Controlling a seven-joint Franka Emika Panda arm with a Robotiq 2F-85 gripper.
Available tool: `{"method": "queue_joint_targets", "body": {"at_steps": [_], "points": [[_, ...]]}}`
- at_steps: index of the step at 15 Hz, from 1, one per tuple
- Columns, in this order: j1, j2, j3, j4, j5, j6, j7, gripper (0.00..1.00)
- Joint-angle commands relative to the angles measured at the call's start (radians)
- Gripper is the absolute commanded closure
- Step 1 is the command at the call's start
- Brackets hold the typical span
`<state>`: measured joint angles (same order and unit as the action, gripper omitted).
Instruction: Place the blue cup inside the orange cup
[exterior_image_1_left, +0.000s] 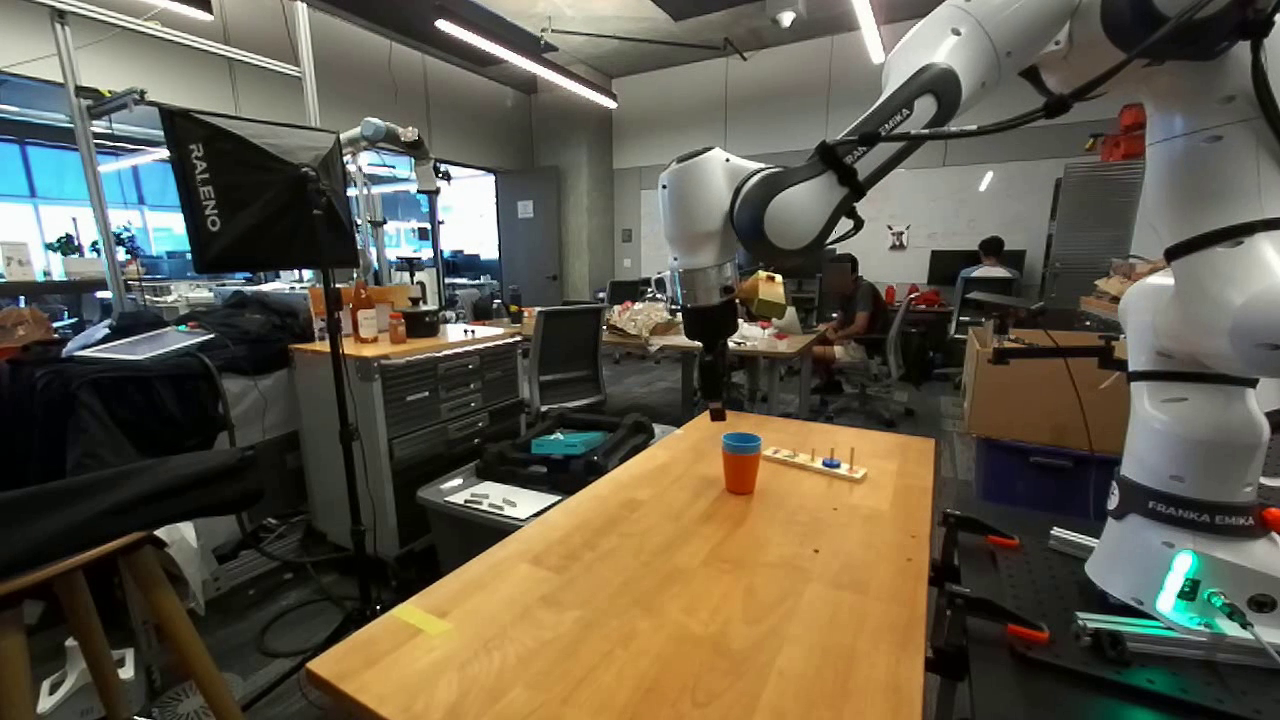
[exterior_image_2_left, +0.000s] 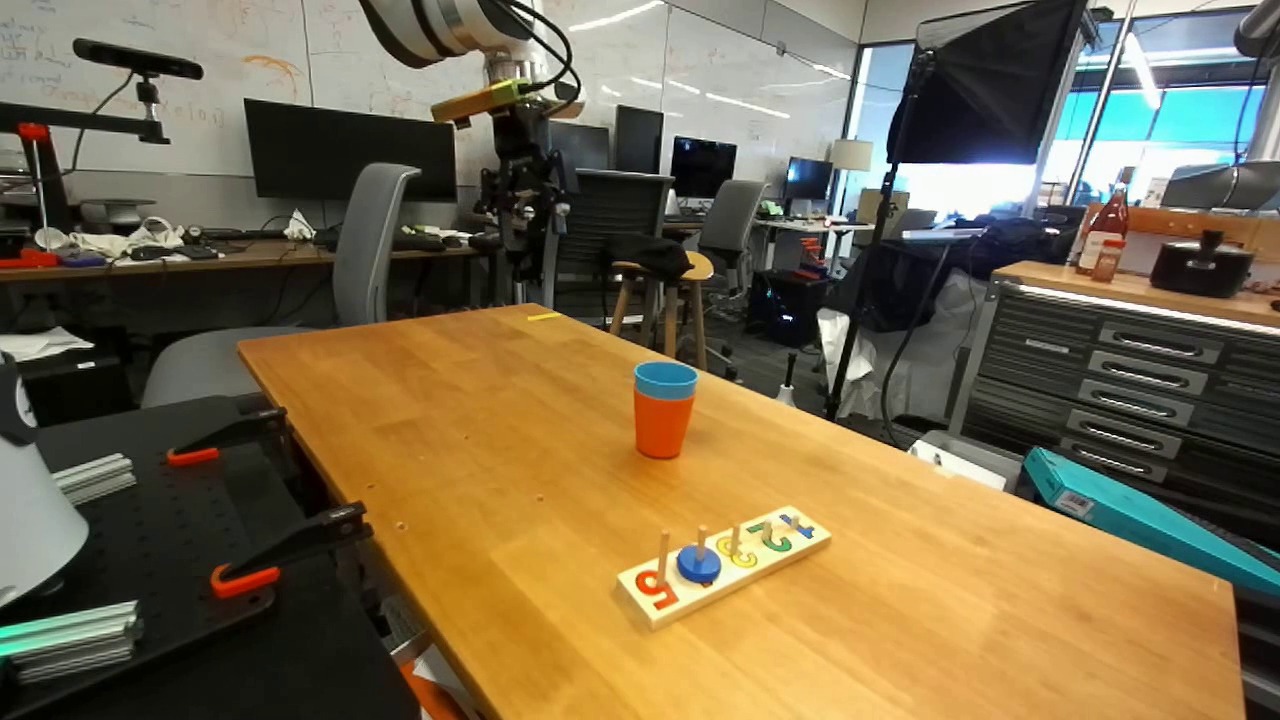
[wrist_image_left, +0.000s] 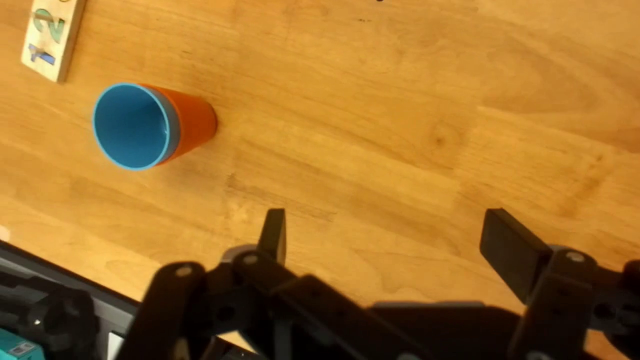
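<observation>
The blue cup (exterior_image_1_left: 741, 439) sits inside the orange cup (exterior_image_1_left: 740, 472), with only its upper band and rim showing above the orange rim. Both exterior views show this, with the blue cup (exterior_image_2_left: 665, 377) upright in the orange cup (exterior_image_2_left: 661, 425) on the table. The wrist view looks into the blue cup (wrist_image_left: 131, 126), and the orange cup (wrist_image_left: 196, 122) surrounds its lower part. My gripper (wrist_image_left: 384, 222) is open and empty, high above the table and apart from the cups. The gripper also shows in both exterior views (exterior_image_1_left: 717, 408) (exterior_image_2_left: 524, 262).
A wooden peg board with numbers (exterior_image_2_left: 725, 562) and a blue disc (exterior_image_2_left: 698, 564) lies on the table (exterior_image_1_left: 700, 600) near the cups. Bins with a teal box (exterior_image_1_left: 568, 443) stand beside the table edge. Clamps (exterior_image_2_left: 290, 548) sit along the robot's side.
</observation>
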<state>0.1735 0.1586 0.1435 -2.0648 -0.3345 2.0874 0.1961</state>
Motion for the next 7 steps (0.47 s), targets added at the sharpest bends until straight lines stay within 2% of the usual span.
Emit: {"method": "queue_joint_targets", "body": {"at_steps": [1, 7], "points": [[0.008, -0.018, -0.011, -0.008, -0.005, -0.009, 0.040, 0.00], [0.005, -0.001, -0.011, -0.001, -0.002, 0.004, 0.021, 0.00]]}}
